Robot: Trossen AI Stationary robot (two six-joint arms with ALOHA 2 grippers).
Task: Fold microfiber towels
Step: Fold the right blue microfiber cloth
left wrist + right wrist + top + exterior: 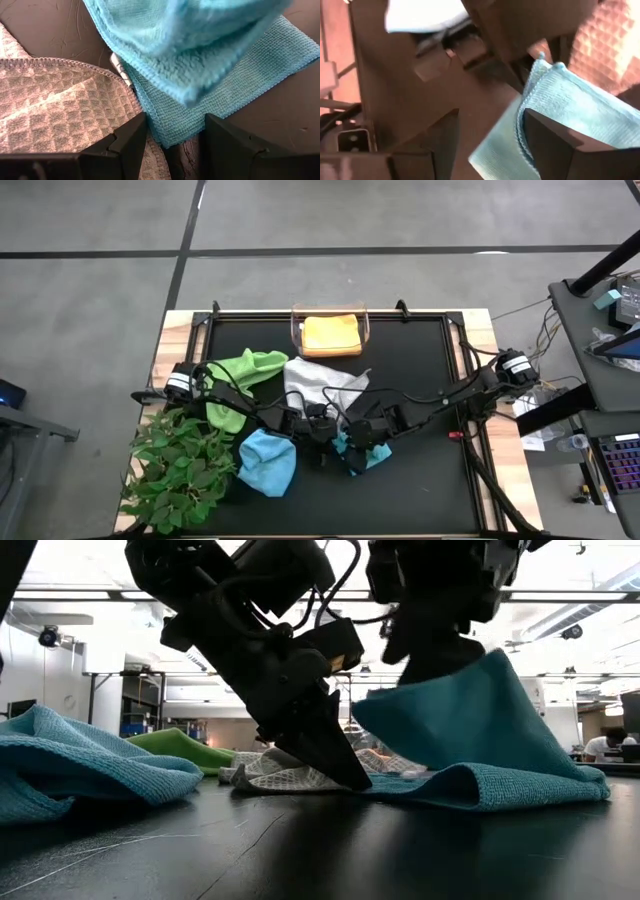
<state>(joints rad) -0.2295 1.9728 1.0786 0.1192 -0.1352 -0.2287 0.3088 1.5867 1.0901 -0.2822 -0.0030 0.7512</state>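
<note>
While both arms are bent in toward the middle of the black worktop [420, 480], the teal towel [362, 457] is found right under them, partly folded over on itself. From the low view its far half is seen lifted up like a little tent [470, 720] while the near half lies flat on the mat.

The left gripper [318, 428] is parked at the edge of that towel. Its fingers [131, 145] are set apart, tips down on the surface, with one corner of the teal towel lying in the gap between them; nothing is actually clamped. The grey-white waffle-weave towel [318, 380] is just beside it, touching the teal one along an edge.

The right gripper [372, 436] is held over the raised part of the teal towel. Its fingers [555, 145] are spread too, with the folded hem seen between them, but whether any cloth is touched can't really be told.

Rest of the pile: the lime green towel [240, 380] is bunched near the left arm's base, the light blue towel [266, 463] is crumpled next to the leafy plant [180, 470], and the yellow-orange towel [332, 334] is sitting folded in the clear plastic bin [296, 330] at the far edge.
</note>
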